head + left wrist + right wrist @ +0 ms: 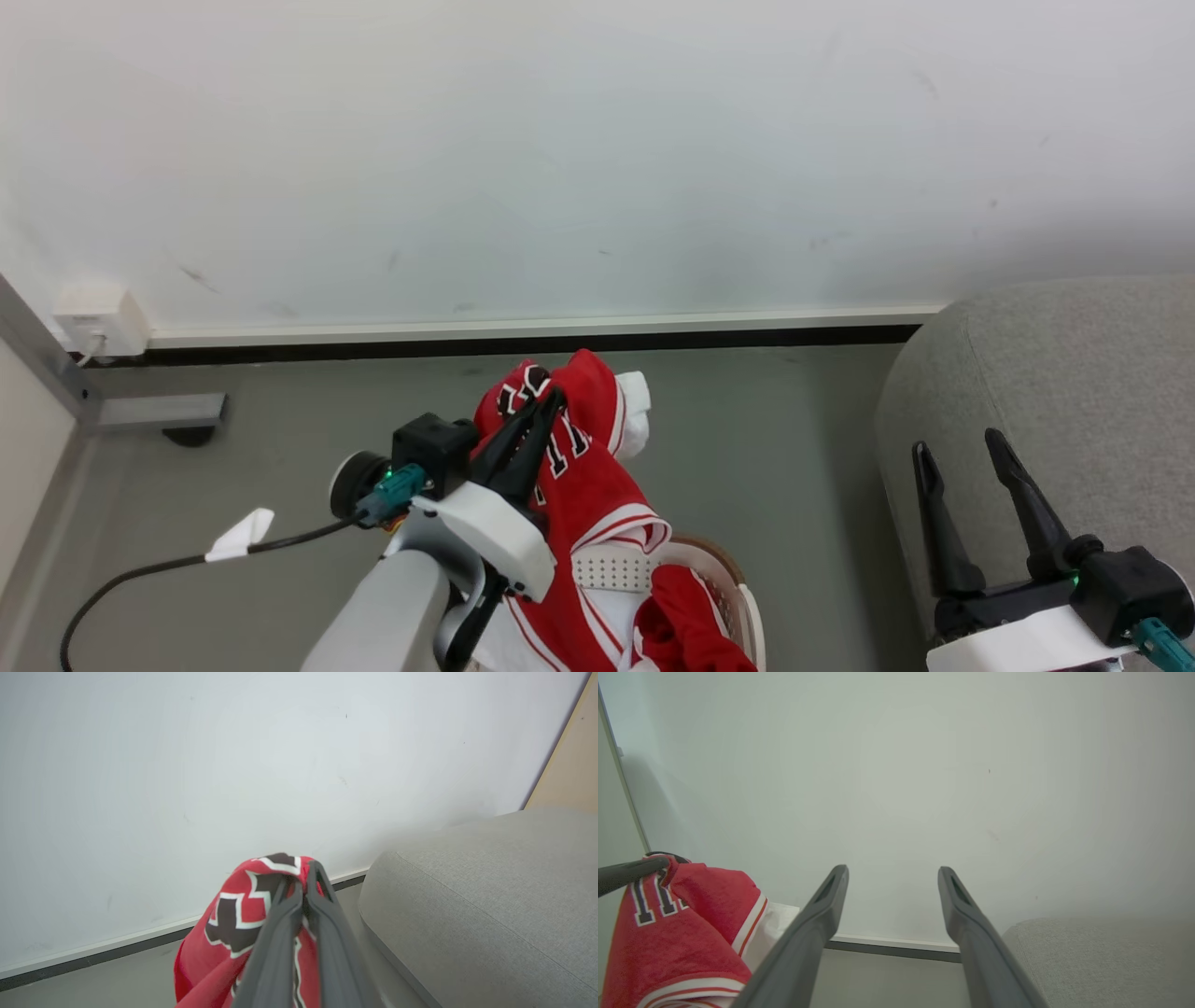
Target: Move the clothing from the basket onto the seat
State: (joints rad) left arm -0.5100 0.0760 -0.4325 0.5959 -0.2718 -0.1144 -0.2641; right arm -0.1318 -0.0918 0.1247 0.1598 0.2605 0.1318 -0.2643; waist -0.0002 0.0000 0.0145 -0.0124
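The room has a plain white wall (597,140) and a grey floor (766,448); a white skirting board (560,329) with a dark line under it runs between them. At the far left, a small white socket box (101,319) sits low on the wall. A black cable (140,569) with a white tag (241,534) hangs from the left arm.

I count two red garments, one basket, one sofa and two grippers.

The left gripper (553,399) is raised above the floor with its fingers pressed together on the cloth of the jersey (588,485). It pinches the cloth near the black letters with white outline. The jersey hangs down from the fingertips, and its lower part reaches into the basket (721,557). The basket is at the bottom of the head view, just right of the left arm. Its white wall with small holes and its brown rim show behind the hanging cloth. The second red garment (686,616) lies inside the basket, below and to the right of the jersey, apart from both grippers.

Further right there is bare floor, and then the grey sofa (1074,373) at the right edge. The right gripper (959,443) is in front of the sofa's rounded corner. Its two fingers are spread wide and hold nothing. It is well apart from the jersey.
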